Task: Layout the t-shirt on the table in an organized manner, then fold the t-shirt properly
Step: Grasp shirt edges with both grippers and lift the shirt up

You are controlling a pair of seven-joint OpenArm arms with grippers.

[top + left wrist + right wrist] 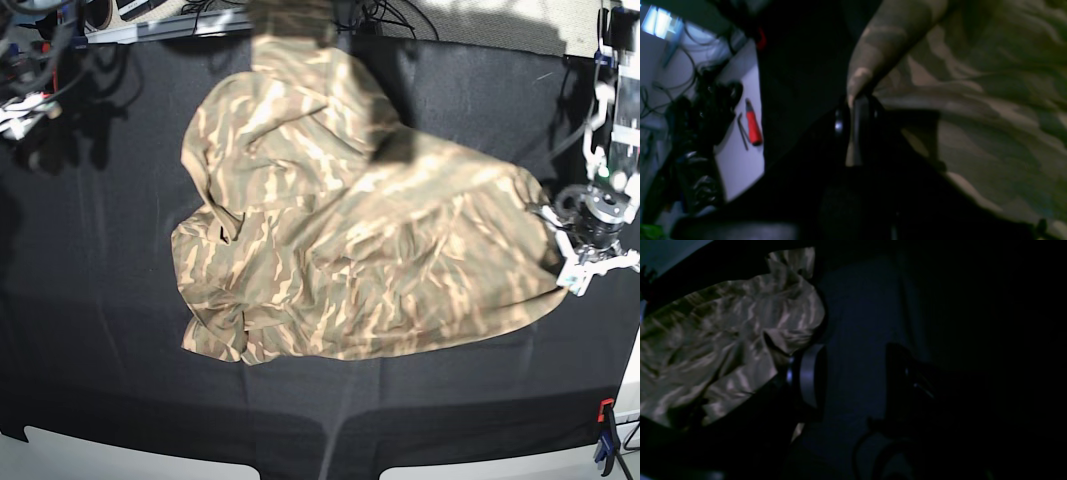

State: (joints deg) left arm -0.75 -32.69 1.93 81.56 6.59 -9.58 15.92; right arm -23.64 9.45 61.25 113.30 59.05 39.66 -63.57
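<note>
Camouflage cloth of the t-shirt [350,250] is seen spread in a rumpled heap over the middle of the black-draped worktop [100,300], with a bunched fold at its left side and its far end reaching toward the far edge. In the base view the left gripper [572,262] is found at the right edge of the shirt. In the left wrist view its fingers [860,130] are closed on a pinched fold of the shirt [973,100], which rises from them. Beyond the worktop edge a red-handled tool [753,125] is seen on a white surface. In the right wrist view the right gripper [853,380] is held just beside the shirt [723,350], its fingers [808,373] spread apart with only dark cloth between them. A red and black clamp [605,435] is noted at the near right corner.
</note>
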